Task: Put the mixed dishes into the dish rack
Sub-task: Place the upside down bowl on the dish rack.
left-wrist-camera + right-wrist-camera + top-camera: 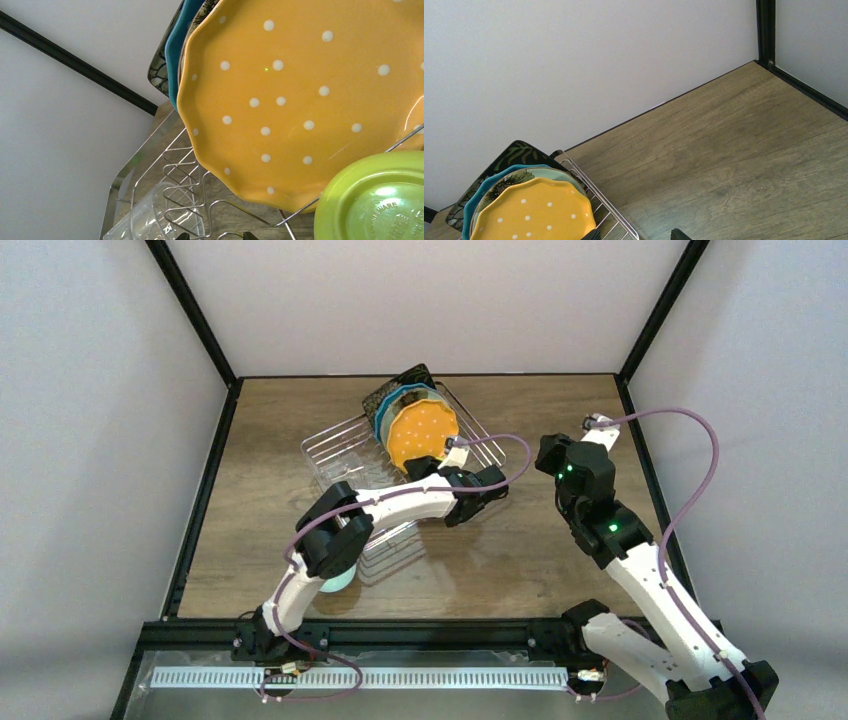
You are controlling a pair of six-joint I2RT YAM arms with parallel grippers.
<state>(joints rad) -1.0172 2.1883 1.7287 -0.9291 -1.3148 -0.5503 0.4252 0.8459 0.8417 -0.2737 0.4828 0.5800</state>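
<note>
Before orange plate (300, 100): bowl (375, 200); glass (155, 215)

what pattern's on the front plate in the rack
White dots on the orange plate, clearest in the left wrist view.

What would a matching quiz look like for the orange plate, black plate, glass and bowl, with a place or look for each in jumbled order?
Column one:
1. orange plate
2. black plate
3. glass
4. bowl

Column two:
A. rearmost in the row of plates
B. see-through
C. yellow-green
D. frontmost in the row of plates, white dots

Pairs: 1-D, 2-A, 3-B, 4-C.
</note>
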